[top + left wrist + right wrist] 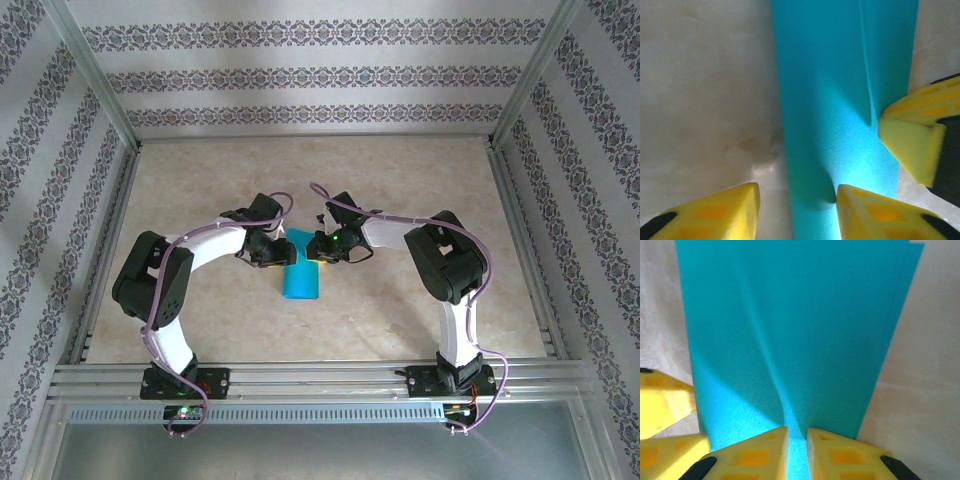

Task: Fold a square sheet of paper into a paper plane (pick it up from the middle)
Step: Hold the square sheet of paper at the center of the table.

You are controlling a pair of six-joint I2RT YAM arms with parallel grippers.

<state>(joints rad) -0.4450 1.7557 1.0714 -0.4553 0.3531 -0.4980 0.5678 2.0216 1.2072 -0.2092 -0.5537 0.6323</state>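
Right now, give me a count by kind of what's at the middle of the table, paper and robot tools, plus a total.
Teal paper sheet: 1
Yellow-fingered tools: 2, the left tool and the right tool
Total: 3

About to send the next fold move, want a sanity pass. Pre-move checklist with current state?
1. Right fingers pinched on a raised ridge of the teal paper: ok.
2. Left fingers apart, not gripping, one over the paper: ok.
3. Paper is a narrow folded strip lying on the table between both arms: ok.
4. Clearance between the two arms' fingers: not ok, they crowd the same middle part of the strip.
5. Whether the two sets of fingers touch: cannot tell.
6. Folded layers lined up at the edges: cannot tell.
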